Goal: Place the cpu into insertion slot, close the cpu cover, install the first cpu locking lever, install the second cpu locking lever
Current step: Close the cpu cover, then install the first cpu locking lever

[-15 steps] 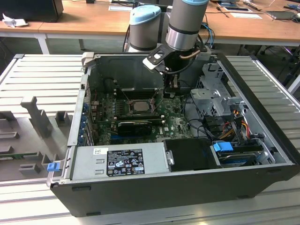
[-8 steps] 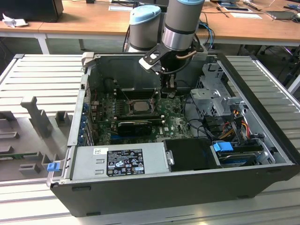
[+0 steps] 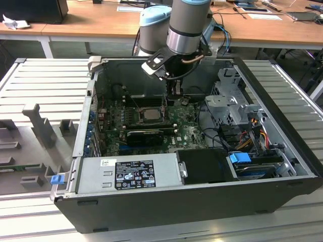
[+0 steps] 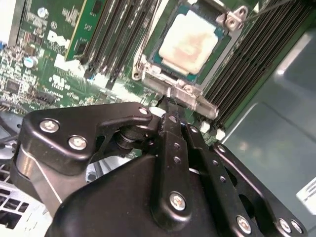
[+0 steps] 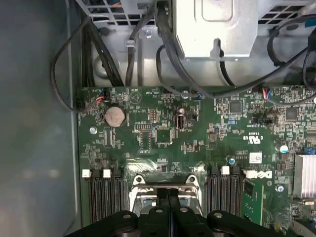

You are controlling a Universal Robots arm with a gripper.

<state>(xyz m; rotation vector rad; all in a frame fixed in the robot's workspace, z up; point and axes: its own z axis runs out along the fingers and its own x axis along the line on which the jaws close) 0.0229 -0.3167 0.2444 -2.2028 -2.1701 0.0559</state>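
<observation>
The cpu [image 4: 187, 47] lies flat in the socket with its pale silver top up, and in the exterior view the cpu [image 3: 150, 113] sits mid-board. The cpu cover [image 4: 190, 94] stands open beside it as a metal frame. The chip hides the insertion slot. My gripper [image 4: 170, 103] is shut, its fingers pressed together with the tips at the cover's near edge. In the first wrist view the gripper [image 5: 169, 195] meets that same metal edge [image 5: 143, 190]. A thin lever rod [image 4: 269, 7] runs past the socket's far corner. In the exterior view the gripper [image 3: 175, 96] hangs just right of the socket.
Long black memory slots [image 4: 123, 29] flank the socket on both sides. A black card [image 3: 145, 135] lies in front of it, then the power supply [image 3: 126, 174]. The drive cage [image 3: 227, 101] and cables [image 5: 163, 44] crowd the exterior view's right. Case walls enclose the board.
</observation>
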